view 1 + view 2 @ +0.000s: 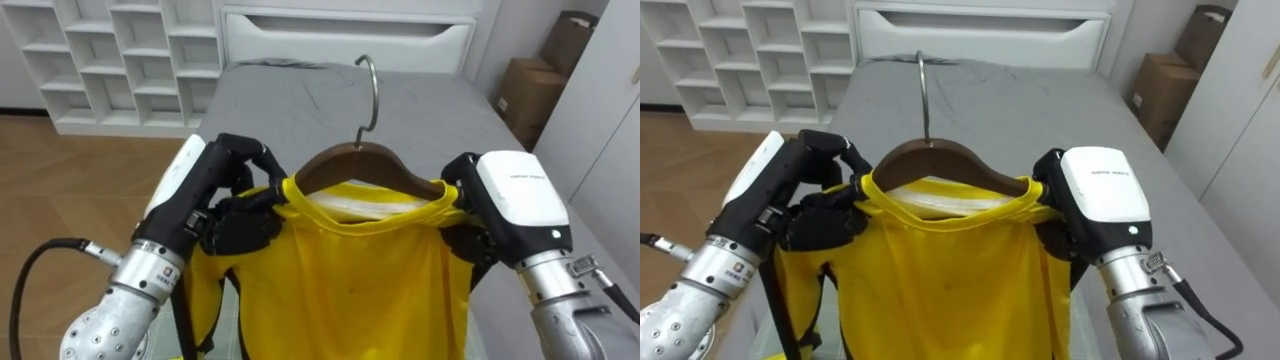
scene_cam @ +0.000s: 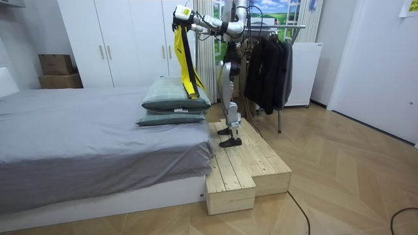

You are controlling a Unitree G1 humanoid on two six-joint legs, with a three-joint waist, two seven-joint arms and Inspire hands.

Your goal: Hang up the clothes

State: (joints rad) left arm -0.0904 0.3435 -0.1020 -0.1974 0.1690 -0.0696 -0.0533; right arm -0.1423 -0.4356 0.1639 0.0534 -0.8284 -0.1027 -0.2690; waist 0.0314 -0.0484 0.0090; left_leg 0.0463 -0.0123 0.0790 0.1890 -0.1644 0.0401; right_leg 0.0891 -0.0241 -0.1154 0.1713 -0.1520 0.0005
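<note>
- Left robot hand (image 1: 235, 205) is clenched on the yellow shirt (image 1: 350, 280) at one shoulder, with its dark fingers curled over the cloth where it drapes one end of the wooden hanger (image 1: 355, 160).
- Right robot hand (image 1: 478, 215) grasps the shirt's other shoulder. We see mostly its white back, with dark fingers wrapped into the cloth beneath.
- Between the two robot hands, the hanger's brown arch rises above the collar, and its metal hook (image 1: 372, 90) stands upright above them.
- From both robot hands the shirt hangs straight down, held up in the air.
- Beyond the robot hands lies the grey bed (image 1: 300, 100). A white shelf unit (image 1: 120, 60) stands off to the left of the left robot hand, and cardboard boxes (image 1: 525, 90) stand past the right robot hand.
- From the room view we see the robot standing on a wooden platform (image 2: 248, 163) beside the bed with its arms raised. Pillows (image 2: 173, 101) lie below the robot hands, and a rack of dark clothes (image 2: 268, 59) is behind it.
</note>
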